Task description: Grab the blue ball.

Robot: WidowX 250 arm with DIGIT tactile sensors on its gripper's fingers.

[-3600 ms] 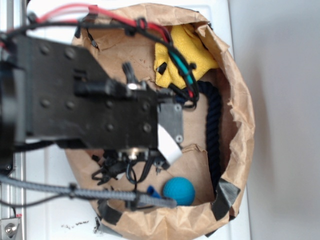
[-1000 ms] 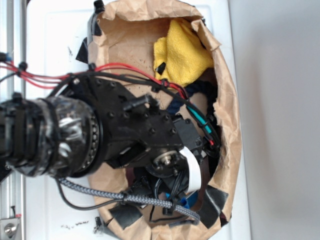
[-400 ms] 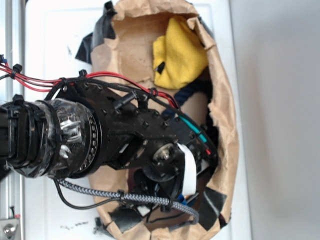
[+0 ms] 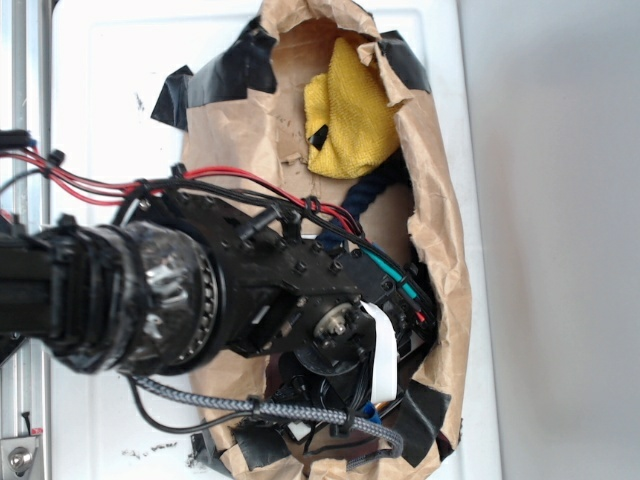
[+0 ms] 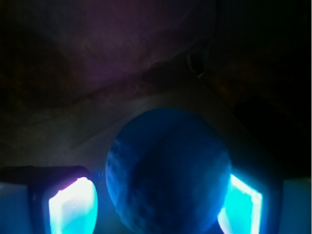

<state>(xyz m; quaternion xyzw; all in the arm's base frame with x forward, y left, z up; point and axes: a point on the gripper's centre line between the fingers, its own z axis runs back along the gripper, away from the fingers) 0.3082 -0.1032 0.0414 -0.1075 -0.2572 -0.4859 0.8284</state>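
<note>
Grasp step: blue ball (image 5: 168,173) sits between the gripper (image 5: 156,195) fingertips, lower frame centre.
Jaws parted around it; contact unclear. Next: close firmly.

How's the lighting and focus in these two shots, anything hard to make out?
Wrist view: very dark with a blue-purple cast; the ball is dim yet readable between the tool fingers, which glow overexposed cyan; the background is murky. Exterior view: bright and even, slightly soft; the arm hides the ball, while the yellow cloth and paper bag show clearly.
</note>
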